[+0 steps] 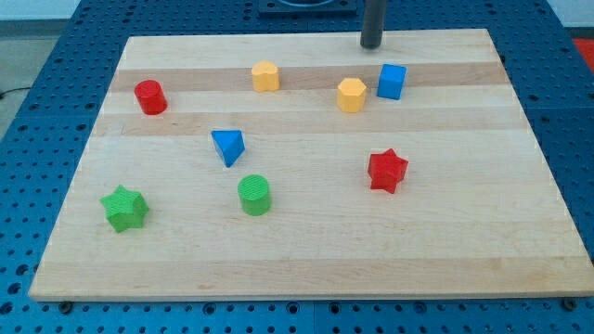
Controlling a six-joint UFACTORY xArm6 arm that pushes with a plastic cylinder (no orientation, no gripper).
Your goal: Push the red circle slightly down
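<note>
So the red circle point(150, 96) sits way over at the view's left, near the top edge of the wooden board point(306, 260), with nothing touching it. My tip point(372, 44) is right at the board's top edge, a bit right of centre — well apart from that red circle and not touching any block. It's just a bare rod, so there's nothing on it to open or close, and it's holding nothing.

Closest things to my tip are the blue cube point(392, 82) and one yellow hexagon point(351, 95), both just below it. The yellow heart point(265, 76) sits between my tip and the target, so my guess is I'd want to travel along the top edge and come in above the red circle — pushing down only works from the view's top side of it.

Below the target there's open wood until the green star point(124, 208), so a slight nudge shouldn't bump anything. Blue triangle point(228, 147), green circle point(254, 195) and red star point(387, 171) are off to the side and out of the way.

No containers anywhere — everything just lies loose on the flat board.
</note>
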